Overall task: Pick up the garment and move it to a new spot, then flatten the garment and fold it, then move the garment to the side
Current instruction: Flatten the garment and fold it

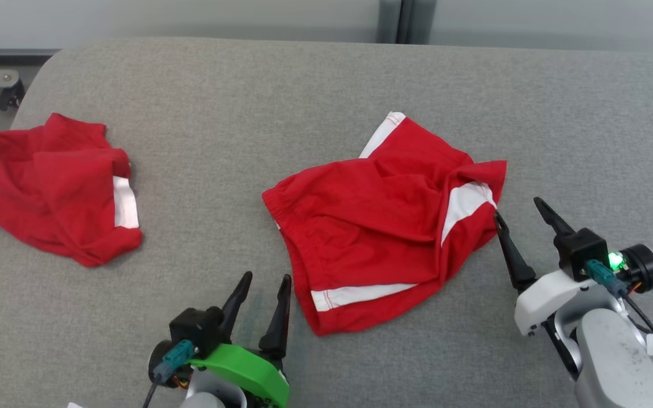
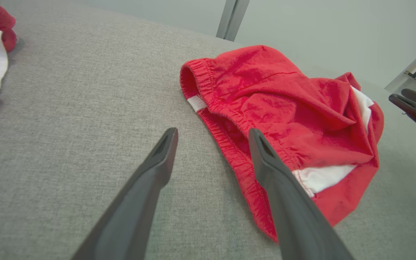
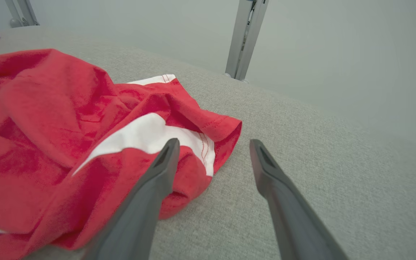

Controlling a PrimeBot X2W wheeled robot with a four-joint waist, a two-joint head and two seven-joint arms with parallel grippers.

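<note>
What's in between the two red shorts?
Nothing: only bare grey surface lies between the crumpled shorts on the left and the middle shorts, as the head view shows.

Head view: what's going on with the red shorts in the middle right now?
The red shorts lie crumpled and unfolded on the grey surface, held by nothing. The right jaws stand open at their right edge; the left jaws stand open beside their near left corner. A second red garment lies off to the left.
</note>
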